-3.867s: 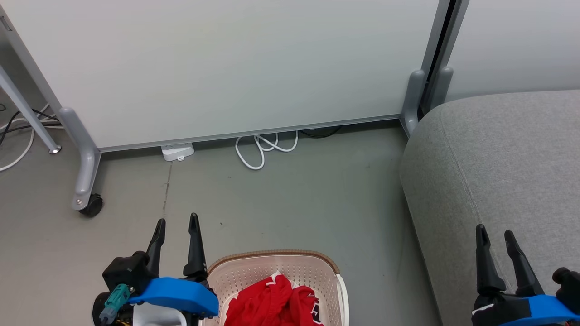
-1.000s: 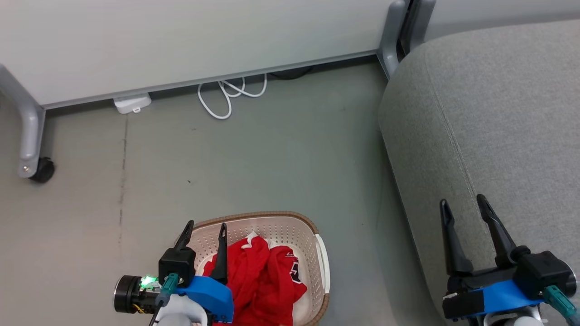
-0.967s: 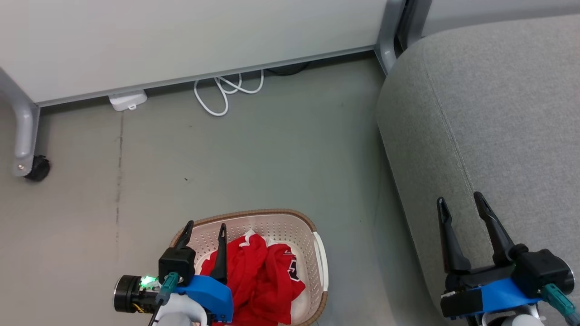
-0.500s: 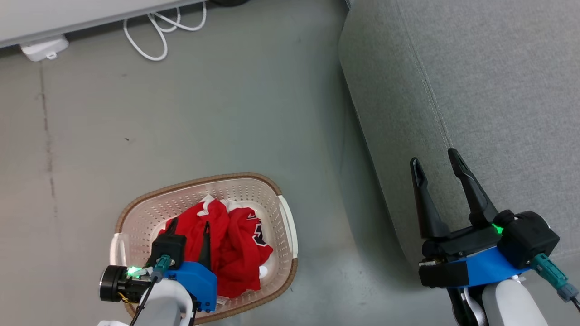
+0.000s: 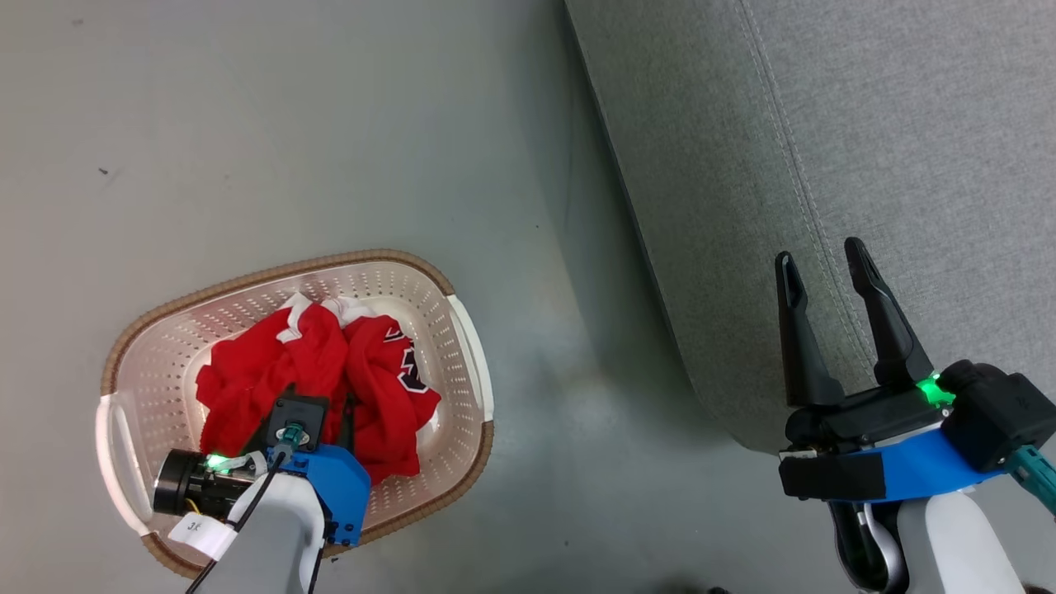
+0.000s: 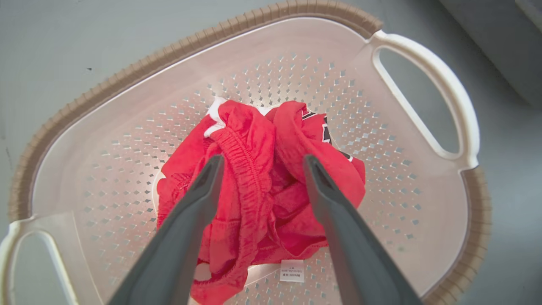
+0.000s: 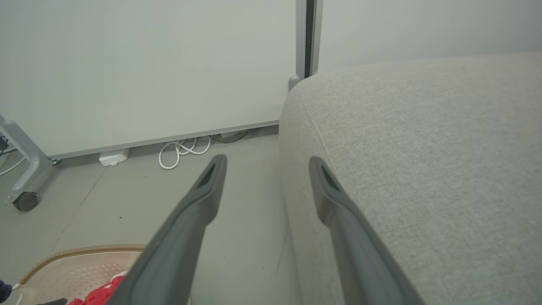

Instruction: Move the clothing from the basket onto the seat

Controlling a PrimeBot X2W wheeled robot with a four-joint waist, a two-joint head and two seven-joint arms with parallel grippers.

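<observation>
The basket [image 5: 272,268] stands on the floor at the lower left, cream with a brown rim. The clothing [image 5: 367,363] lies bunched inside it, red with white trim and dark print. My left gripper [image 5: 309,406] points down into the basket. In the left wrist view it [image 6: 261,160] is open, its fingers straddling a ridge of the clothing [image 6: 250,140] above the perforated basket [image 6: 381,127]. My right gripper [image 5: 818,252] stands open and empty over the front edge of the grey seat [image 5: 866,124]. Beyond the right gripper [image 7: 266,160] is the seat [image 7: 423,148].
Bare grey floor [image 5: 330,124] lies between basket and seat. In the right wrist view a white partition panel [image 7: 148,63] stands behind, with a wheeled foot [image 7: 25,199], a power strip [image 7: 113,157] and a looped white cable [image 7: 182,150] at its base.
The head camera has tilted downward, so the whole picture has shifted. My left gripper has lowered from beside the basket rim into the basket, over the clothing. The right gripper stays open by the seat.
</observation>
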